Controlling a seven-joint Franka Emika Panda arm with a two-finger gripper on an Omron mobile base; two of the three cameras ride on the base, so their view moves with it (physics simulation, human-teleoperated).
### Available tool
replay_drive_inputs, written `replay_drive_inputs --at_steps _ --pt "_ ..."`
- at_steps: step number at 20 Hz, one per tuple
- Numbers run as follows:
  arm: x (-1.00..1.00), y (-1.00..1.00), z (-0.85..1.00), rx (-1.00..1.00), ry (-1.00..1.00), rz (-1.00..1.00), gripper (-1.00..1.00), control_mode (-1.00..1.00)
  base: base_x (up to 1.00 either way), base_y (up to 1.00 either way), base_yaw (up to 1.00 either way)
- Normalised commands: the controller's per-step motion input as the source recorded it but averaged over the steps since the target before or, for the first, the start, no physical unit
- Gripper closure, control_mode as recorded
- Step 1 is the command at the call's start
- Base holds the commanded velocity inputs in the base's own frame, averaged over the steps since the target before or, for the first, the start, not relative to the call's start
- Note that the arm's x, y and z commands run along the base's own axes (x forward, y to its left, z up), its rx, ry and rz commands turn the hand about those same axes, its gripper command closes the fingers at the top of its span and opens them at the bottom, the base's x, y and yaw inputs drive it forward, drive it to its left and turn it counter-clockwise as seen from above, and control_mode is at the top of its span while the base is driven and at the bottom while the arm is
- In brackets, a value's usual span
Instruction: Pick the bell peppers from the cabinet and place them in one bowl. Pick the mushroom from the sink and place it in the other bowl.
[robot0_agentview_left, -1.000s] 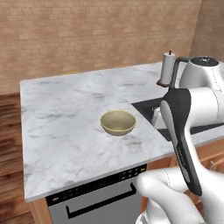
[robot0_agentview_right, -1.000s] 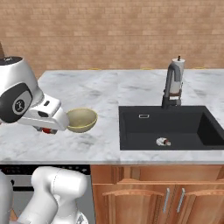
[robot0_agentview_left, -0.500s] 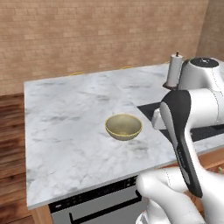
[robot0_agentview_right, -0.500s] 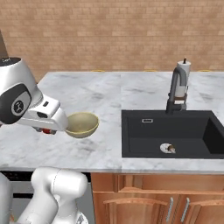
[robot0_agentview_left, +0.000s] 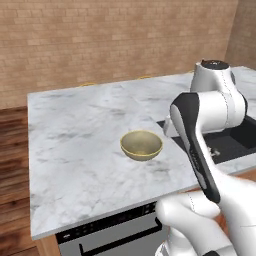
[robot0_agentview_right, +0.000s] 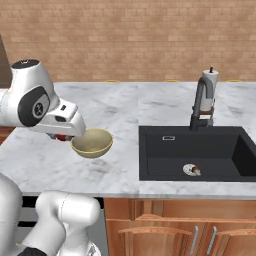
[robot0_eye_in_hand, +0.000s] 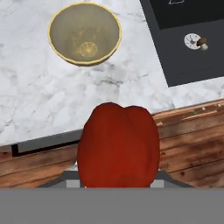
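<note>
Hand view: a glossy red bell pepper (robot0_eye_in_hand: 117, 144) sits low centre of the frame, filling the space where the claw's tips rise, and the tips themselves show on either side of it. The claw (robot0_eye_in_hand: 117, 181) is closed on this pepper; the pepper lies right at the claw, in its grip, not apart from it.

Bowl (robot0_eye_in_hand: 84, 33) is at upper left of the hand view, on the pale marble table (robot0_eye_in_hand: 39, 96), well apart from the held pepper. Inside is pale yellow-cream, rim tan-yellow; nothing in it.

Black sink (robot0_eye_in_hand: 183, 39) is at upper right of the hand view. A round steel drain (robot0_eye_in_hand: 191, 41) shows in the basin, and a small brown-capped mushroom (robot0_eye_in_hand: 201, 43) lies touching the drain's right edge.

Right base view: the white hand sits at left centre, just beside the bowl (robot0_agentview_right: 92, 143) and overlapping its left rim; a sliver of red pepper (robot0_agentview_right: 62, 137) shows under the hand. Sink (robot0_agentview_right: 200, 155) lies right of centre, with a dark arched faucet (robot0_agentview_right: 202, 105) behind it.

Left base view: bowl (robot0_agentview_left: 141, 145) at centre on the table (robot0_agentview_left: 75, 140), the arm's dark link to its right.
</note>
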Motion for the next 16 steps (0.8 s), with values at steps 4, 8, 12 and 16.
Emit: replay_drive_inputs --at_steps 4,8,12,16 --pt "0.76 0.13 -0.18 0.00 -0.02 0.09 1.00 -1.00 0.00 0.00 0.00" --pt "0.90 0.14 -0.37 0.02 -0.09 0.11 1.00 -1.00 0.00 0.00 0.00" --pt "0.86 0.14 -0.63 0.00 -0.08 0.11 1.00 -1.00 0.00 0.00 0.00" --pt "0.72 0.15 -0.67 0.00 -0.04 0.11 1.00 -1.00 0.00 0.00 0.00"
